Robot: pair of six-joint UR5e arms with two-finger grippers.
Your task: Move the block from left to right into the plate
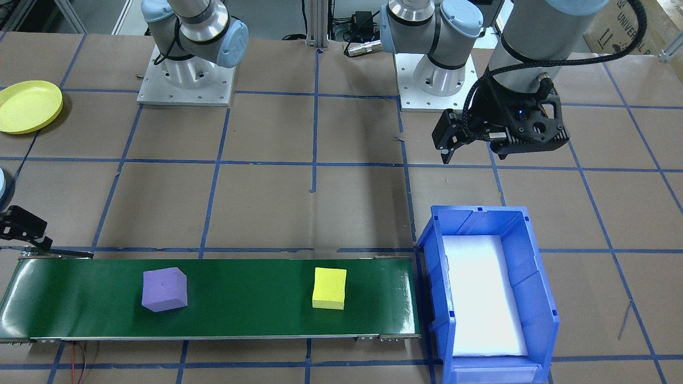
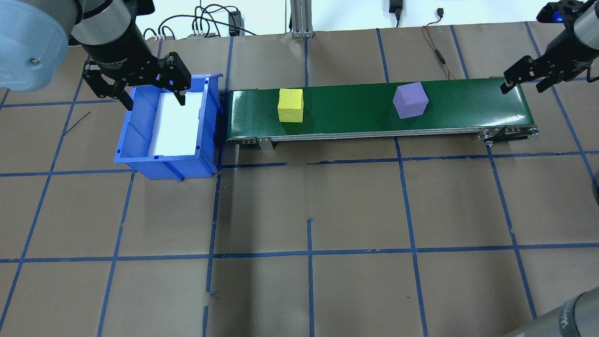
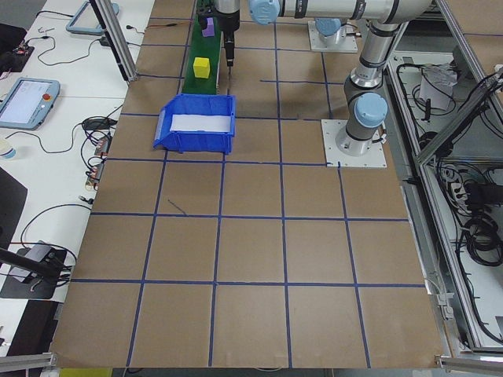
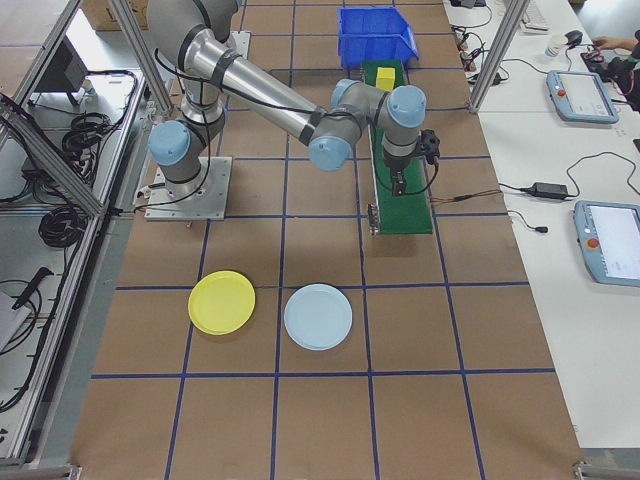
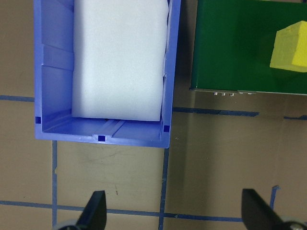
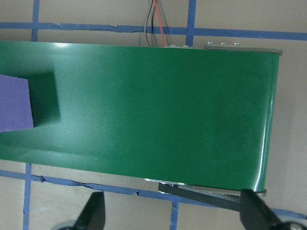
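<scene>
Blue bin (image 2: 140, 140) at the conveyor's (image 2: 355, 117) left end holds only a white foam pad (image 2: 173, 126). Yellow plate (image 4: 222, 302) and light blue plate (image 4: 318, 317) lie bare on the worktop (image 2: 327, 210), well apart from the belt. Yellow block (image 2: 290, 105) sits on the belt near the bin, purple block (image 2: 410, 100) further right. Left gripper (image 2: 147, 93) hangs high by the bin's near edge, fingers (image 5: 96, 211) spread, holding nothing. Right gripper (image 2: 522, 82) hovers over the belt's right end, fingers (image 6: 93, 211) spread, holding nothing. Brown paper worktop, blue tape grid.
</scene>
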